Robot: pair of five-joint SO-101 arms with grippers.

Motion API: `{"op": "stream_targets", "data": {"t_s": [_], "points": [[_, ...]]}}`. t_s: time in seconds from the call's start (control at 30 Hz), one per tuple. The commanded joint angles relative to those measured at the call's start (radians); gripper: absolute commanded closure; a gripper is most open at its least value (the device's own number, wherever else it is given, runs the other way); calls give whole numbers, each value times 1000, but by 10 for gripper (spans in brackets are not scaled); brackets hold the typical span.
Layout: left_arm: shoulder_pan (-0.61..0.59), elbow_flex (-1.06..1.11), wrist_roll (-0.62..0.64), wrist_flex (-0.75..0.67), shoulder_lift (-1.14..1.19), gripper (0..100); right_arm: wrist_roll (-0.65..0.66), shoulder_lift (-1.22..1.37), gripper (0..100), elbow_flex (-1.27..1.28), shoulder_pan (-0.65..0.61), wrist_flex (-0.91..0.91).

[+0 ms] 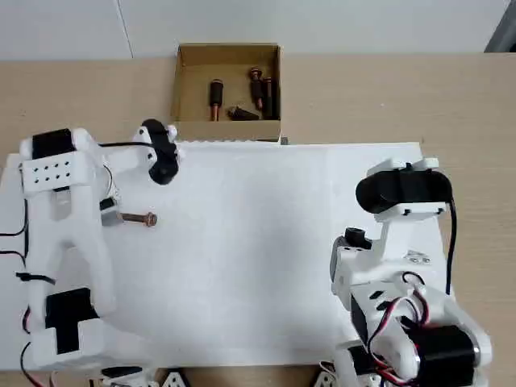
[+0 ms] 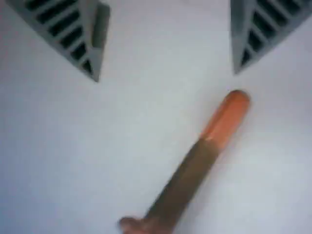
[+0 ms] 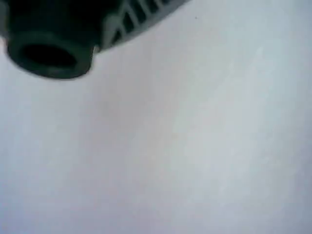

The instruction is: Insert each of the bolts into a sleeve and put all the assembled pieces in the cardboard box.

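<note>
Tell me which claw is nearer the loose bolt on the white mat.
Left. The left claw hangs open right by the bolt; the right arm stands on the opposite side of the white mat.

white mat (image 1: 258,242) open centrally, cardboard box (image 1: 226,129) behind

Both arms are white printed plastic with black servo blocks. The left arm (image 1: 64,234), frame left, has a grid of small holes up top and a thin black cable (image 1: 121,145). The right arm (image 1: 395,274), lower right, carries red, white and black wires (image 1: 395,310). The left gripper (image 2: 165,44) has grey fingers (image 2: 73,34) with dark ribbed slots.
</note>
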Motion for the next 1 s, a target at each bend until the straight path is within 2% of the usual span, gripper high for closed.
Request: {"op": "stream_targets", "data": {"t_s": [0.0, 0.4, 0.77, 0.97], "points": [[40, 42, -163, -15, -17, 834, 11, 7, 996, -5, 8, -15], [81, 191, -163, -244, -17, 833, 46, 7, 996, -5, 10, -15], [87, 305, -158, -374, 3, 833, 46, 7, 996, -5, 8, 2], [95, 302, -157, -384, 69, 840, 46, 4, 996, -5, 8, 13]]}}
